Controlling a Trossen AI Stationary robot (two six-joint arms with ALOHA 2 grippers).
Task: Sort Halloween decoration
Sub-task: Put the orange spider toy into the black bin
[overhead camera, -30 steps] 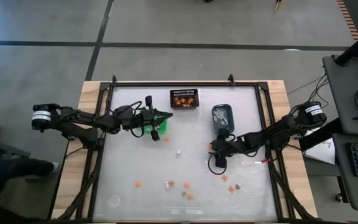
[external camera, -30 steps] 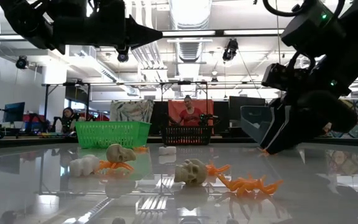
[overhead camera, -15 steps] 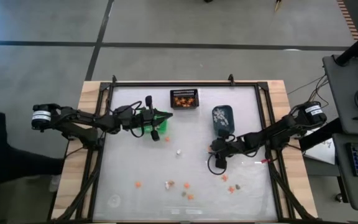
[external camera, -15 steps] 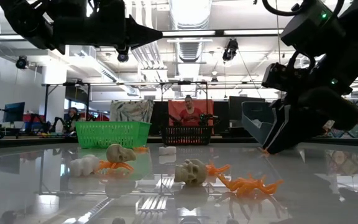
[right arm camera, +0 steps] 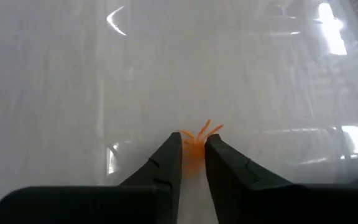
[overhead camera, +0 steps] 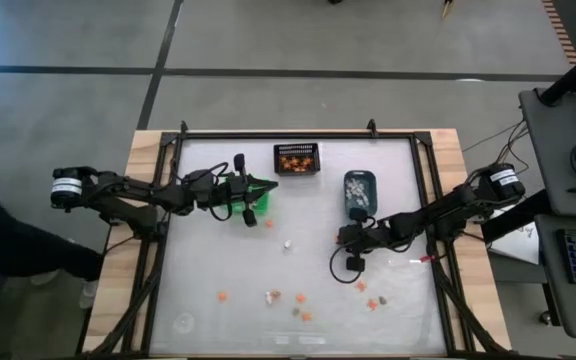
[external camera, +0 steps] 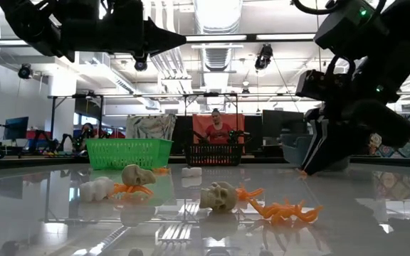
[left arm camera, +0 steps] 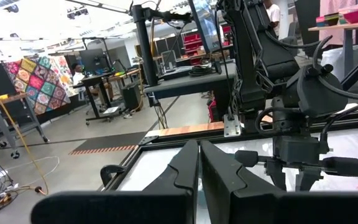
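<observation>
Our right pincer (right arm camera: 193,149) is clamped on an orange trinket (right arm camera: 199,138) down on the surface (right arm camera: 73,93). Our left pincer (left arm camera: 199,163) waits with its tips together above the green bin (overhead camera: 252,200).

no text, label or number can be read anywhere.

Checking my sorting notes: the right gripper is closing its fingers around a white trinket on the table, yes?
Not white. The right wrist view shows the right gripper closing its fingers on an orange trinket lying on the table.

Green (overhead camera: 251,201), mesh (overhead camera: 297,159), blue-grey bins (overhead camera: 359,190)
</observation>
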